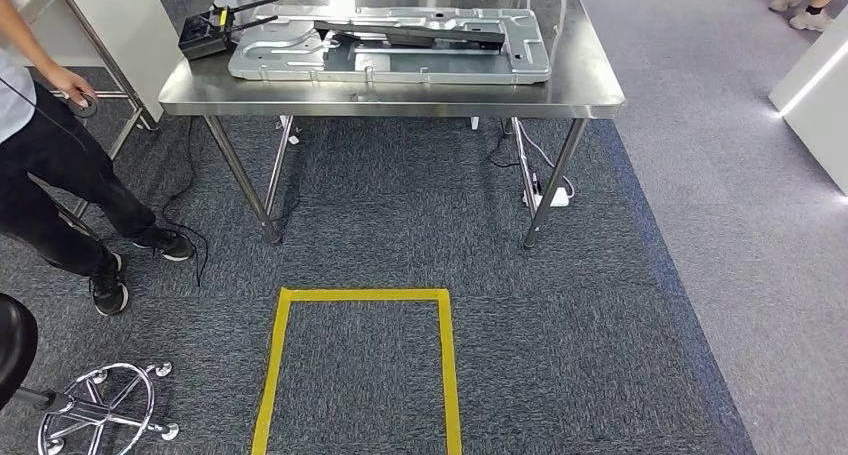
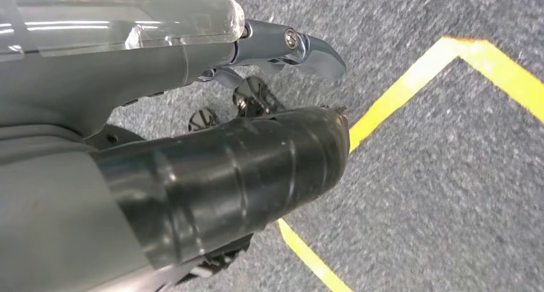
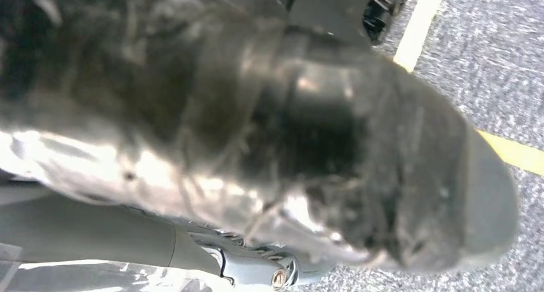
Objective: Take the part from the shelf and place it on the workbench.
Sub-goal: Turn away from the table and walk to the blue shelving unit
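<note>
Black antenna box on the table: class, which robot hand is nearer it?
Left, likely. The black box sits at the left end of the table; the left hand and right hand both hang low over the yellow floor tape.

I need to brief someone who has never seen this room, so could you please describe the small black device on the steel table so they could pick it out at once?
Find the steel table beyond the yellow tape rectangle on the carpet. A large grey stamped metal panel covers most of its top. The small black device sits by the panel's left end, dark and boxy with thin antennas, unlike the pale panel.
</note>
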